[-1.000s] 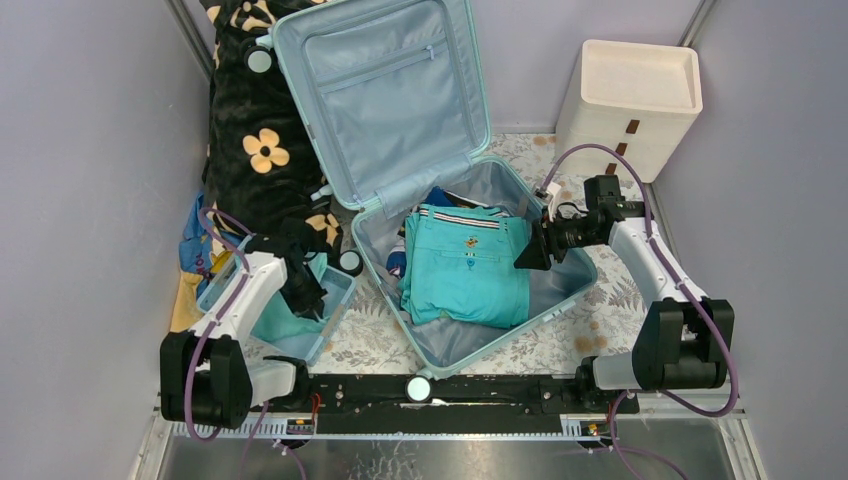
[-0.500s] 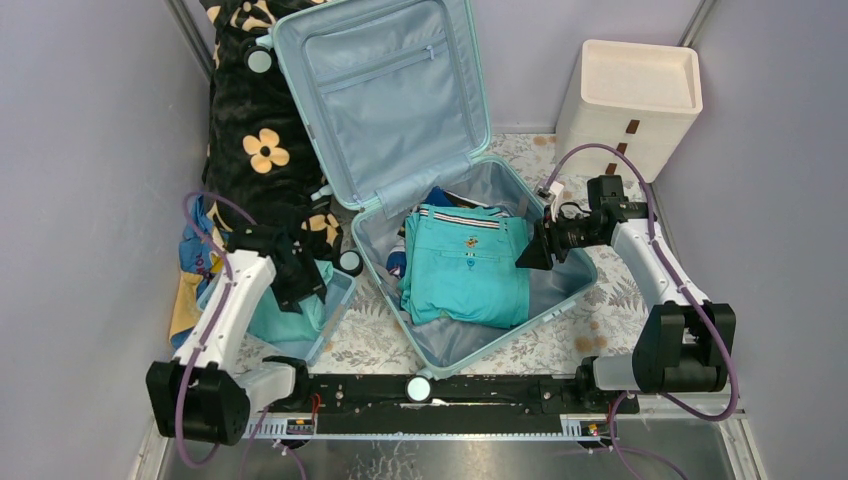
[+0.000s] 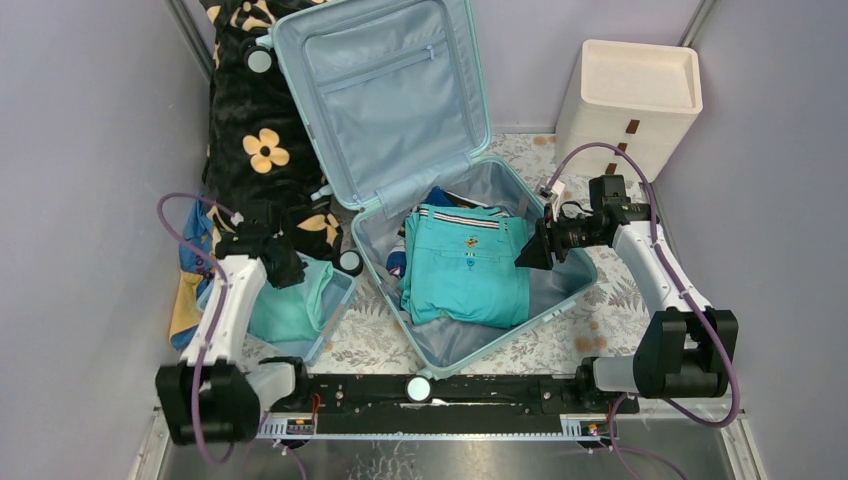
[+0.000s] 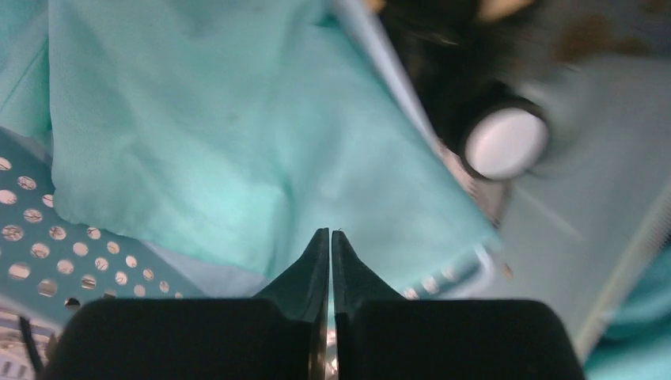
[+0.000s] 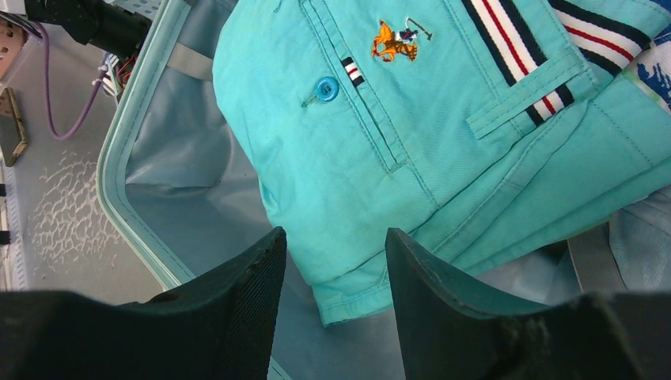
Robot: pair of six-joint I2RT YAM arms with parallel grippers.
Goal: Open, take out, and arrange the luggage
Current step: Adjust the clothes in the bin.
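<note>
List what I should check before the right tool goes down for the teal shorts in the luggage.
1. Lid of the luggage open, leaning back: ok.
2. Jaws of the right tool open: ok.
3. That tool above a corner of the teal shorts: ok.
4. The left tool shut, empty, over the basket, away from the luggage: ok.
5. The teal garment lying in the basket: ok.
6. The clothes beneath the shorts free to stay behind: cannot tell.
</note>
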